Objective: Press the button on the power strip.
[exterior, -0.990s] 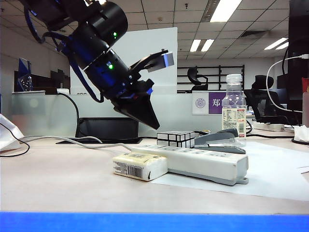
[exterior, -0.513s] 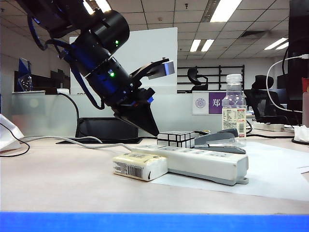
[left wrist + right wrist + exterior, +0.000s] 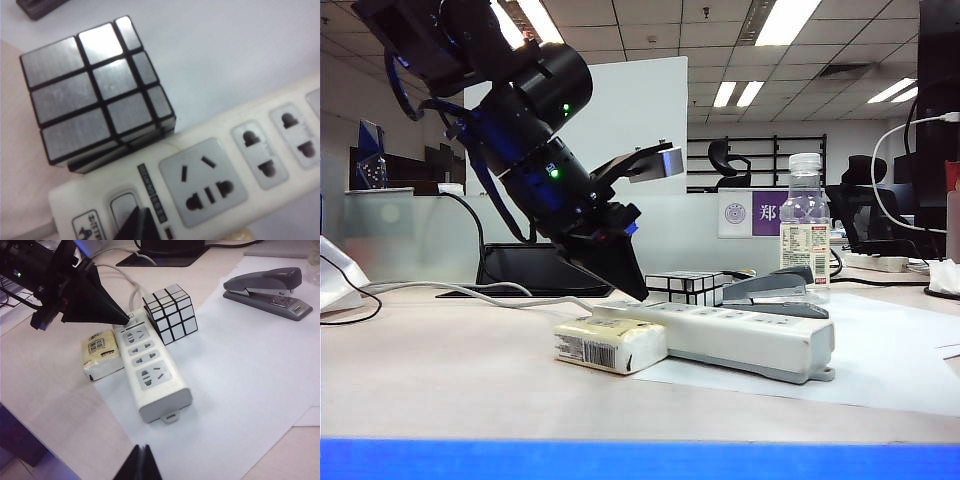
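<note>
Power strip: long off-white multi-socket bar, flat on a white paper sheet on the bench. Grey cord leaves its far end; mounting tab at the near end. Rocker button sits at the cord end, beside the first socket.

Left gripper: dark fingers brought together to one point, holding nothing, tip down at the button end of the power strip. In the left wrist view the tip overlaps the button; actual contact cannot be told.

Mirror cube: silver-faced, black-edged, touching the power strip's long side near the button.

Cream packet: barcode label, lying against the power strip's opposite side.

Stapler: grey, on the paper, well beyond the cube from the power strip.

Water bottle: clear, capped, upright behind the stapler; liquid level hard to make out.

Right gripper: raised above the bench on the tab side of the power strip; only the fingertips show, pressed together, empty. Not seen in the exterior view.
</note>
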You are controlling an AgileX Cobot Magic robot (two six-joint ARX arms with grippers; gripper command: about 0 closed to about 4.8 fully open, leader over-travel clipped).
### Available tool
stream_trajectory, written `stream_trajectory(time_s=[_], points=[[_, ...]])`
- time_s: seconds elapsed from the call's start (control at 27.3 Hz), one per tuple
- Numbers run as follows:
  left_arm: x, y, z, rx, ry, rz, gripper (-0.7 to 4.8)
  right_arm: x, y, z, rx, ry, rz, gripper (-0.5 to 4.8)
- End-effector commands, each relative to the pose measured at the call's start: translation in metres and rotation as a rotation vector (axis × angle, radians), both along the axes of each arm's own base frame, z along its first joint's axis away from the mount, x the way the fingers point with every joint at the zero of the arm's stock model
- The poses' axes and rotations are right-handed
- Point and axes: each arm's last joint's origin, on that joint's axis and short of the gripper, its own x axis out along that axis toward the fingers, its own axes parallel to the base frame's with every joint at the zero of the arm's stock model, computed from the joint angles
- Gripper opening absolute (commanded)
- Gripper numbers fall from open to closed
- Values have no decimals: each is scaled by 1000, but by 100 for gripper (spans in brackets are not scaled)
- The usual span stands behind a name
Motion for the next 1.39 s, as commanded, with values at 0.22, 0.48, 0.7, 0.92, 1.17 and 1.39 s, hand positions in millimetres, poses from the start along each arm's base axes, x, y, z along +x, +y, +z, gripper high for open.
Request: stream_trajectory(time_s=[0.22, 0.48, 0.7, 0.92, 1.17, 1.39], points=[[5, -3, 5, -18, -75, 14, -5, 0, 0, 2, -3, -20, 3, 0], [4, -3, 5, -14, -71, 16, -5, 0, 0, 2, -4, -21, 0, 0], [3, -2, 3, 2, -60, 23, -5, 0, 0, 2, -6, -22, 1, 0], [3, -1, -2, 26, -40, 29, -5, 0, 0, 2, -6, -23, 1, 0], [3, -2, -7, 31, -19, 27, -5, 0, 0, 2, -6, -23, 1, 0], [3, -2, -8, 26, -3, 38, -5, 0, 0, 2, -6, -23, 0, 0]])
